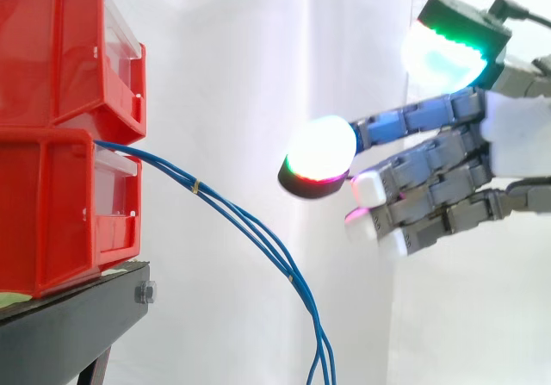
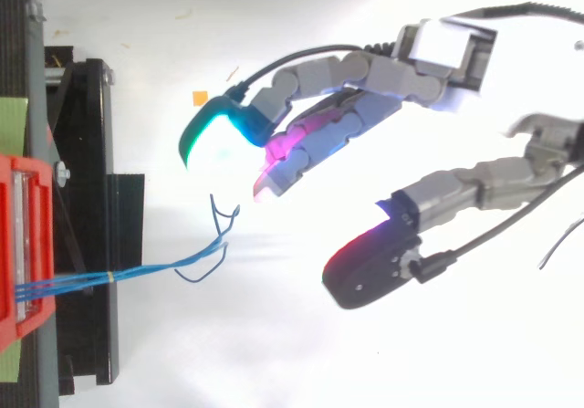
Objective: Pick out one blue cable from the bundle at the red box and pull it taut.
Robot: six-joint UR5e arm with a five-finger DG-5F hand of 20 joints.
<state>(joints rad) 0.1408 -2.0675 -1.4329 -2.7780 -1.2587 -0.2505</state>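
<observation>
Lab: white curtain (image 1: 241, 75), red bins (image 1: 52, 144), black stand (image 1: 69, 333).

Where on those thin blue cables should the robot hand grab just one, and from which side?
Probably the sagging stretch of the thin blue cables, clear of the lower red plastic bin, where strands spread between ties. Approach from the side view's right, where the open hand hovers.

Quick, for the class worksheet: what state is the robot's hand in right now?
The hand is open, holding nothing, and apart from the blue cables.
</observation>
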